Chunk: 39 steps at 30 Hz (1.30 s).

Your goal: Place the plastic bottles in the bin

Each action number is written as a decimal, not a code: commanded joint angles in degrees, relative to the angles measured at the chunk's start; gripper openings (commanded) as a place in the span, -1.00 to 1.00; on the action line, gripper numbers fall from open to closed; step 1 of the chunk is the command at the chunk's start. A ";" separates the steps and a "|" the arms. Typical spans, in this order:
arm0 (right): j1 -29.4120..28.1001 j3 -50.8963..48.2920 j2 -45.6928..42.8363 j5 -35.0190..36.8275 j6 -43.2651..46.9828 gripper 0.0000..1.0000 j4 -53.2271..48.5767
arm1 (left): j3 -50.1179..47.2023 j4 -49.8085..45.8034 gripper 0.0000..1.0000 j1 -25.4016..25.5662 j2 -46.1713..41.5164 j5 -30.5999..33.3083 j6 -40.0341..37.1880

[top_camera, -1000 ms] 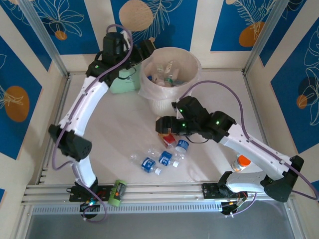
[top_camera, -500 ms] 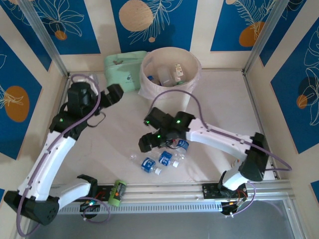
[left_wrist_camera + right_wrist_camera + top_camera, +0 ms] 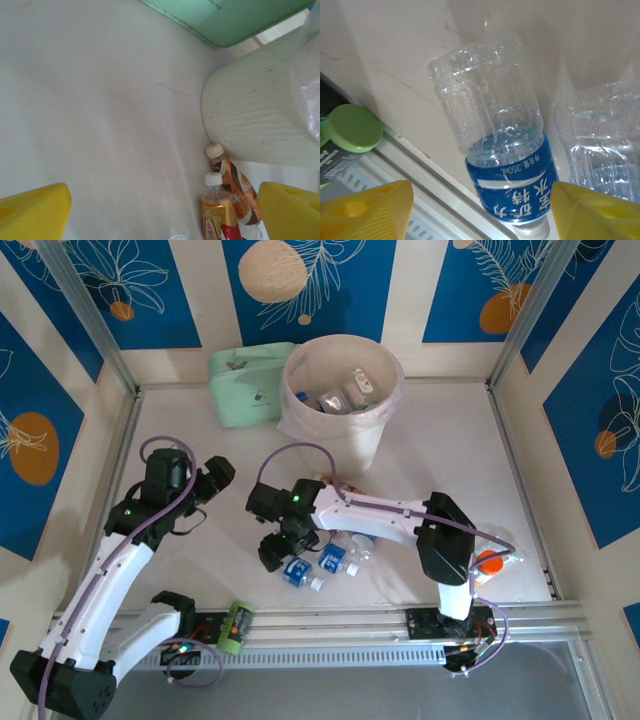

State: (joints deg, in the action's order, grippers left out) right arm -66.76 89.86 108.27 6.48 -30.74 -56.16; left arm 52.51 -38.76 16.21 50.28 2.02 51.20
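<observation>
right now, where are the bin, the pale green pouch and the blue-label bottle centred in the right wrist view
bin (image 3: 250, 120): left wrist view, on its ribbed cream wall
pale green pouch (image 3: 250, 385): top external view, middle of its flat face
blue-label bottle (image 3: 512, 172): right wrist view, on its blue label
</observation>
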 commanded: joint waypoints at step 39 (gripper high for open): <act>0.44 21.65 16.59 15.27 4.14 0.02 -7.69 | -1.88 -0.59 0.98 -6.81 -3.00 -3.37 2.82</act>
State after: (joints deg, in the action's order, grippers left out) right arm -66.65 109.62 129.10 21.37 -25.76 -62.87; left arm 48.69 -41.15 10.11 47.99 1.61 52.66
